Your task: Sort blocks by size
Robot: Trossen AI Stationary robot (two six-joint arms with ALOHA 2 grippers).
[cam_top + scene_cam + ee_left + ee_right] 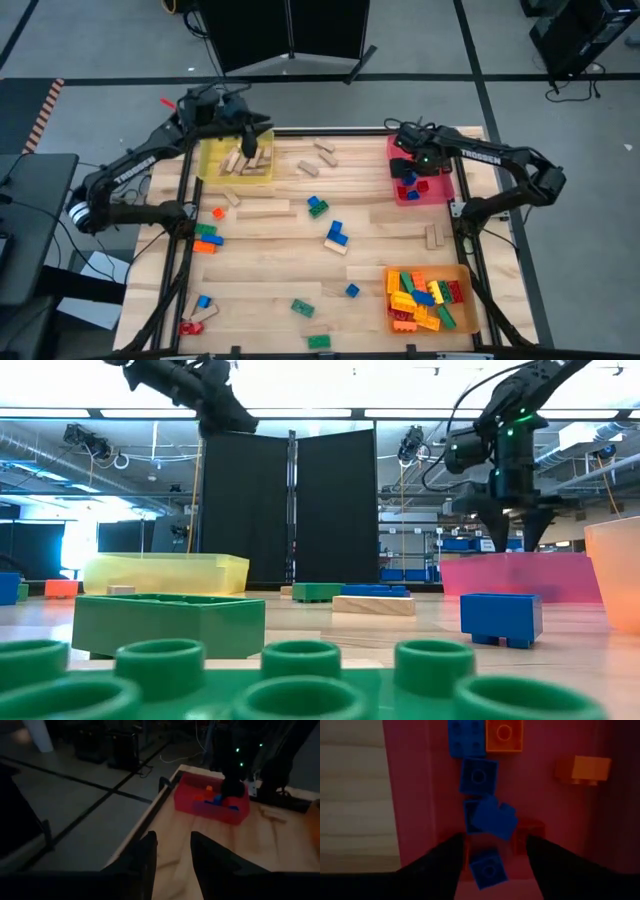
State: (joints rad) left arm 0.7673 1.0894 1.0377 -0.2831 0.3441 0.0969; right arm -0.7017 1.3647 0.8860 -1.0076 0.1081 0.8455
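Observation:
My right gripper points down, open, over the red tray. A small blue brick lies tilted just beyond its fingertips, on top of other blue bricks in the tray, and neither finger touches it. Orange bricks lie in the same tray. My left gripper hangs above the yellow tray, which holds tan wooden blocks. It is open by a narrow gap with nothing between its fingers. Loose blocks lie scattered on the table.
An orange tray full of coloured bricks stands at the near right. Tan blocks and a long one lie mid-table, and green and orange bricks lie at the left. A big green brick sits close to the low camera.

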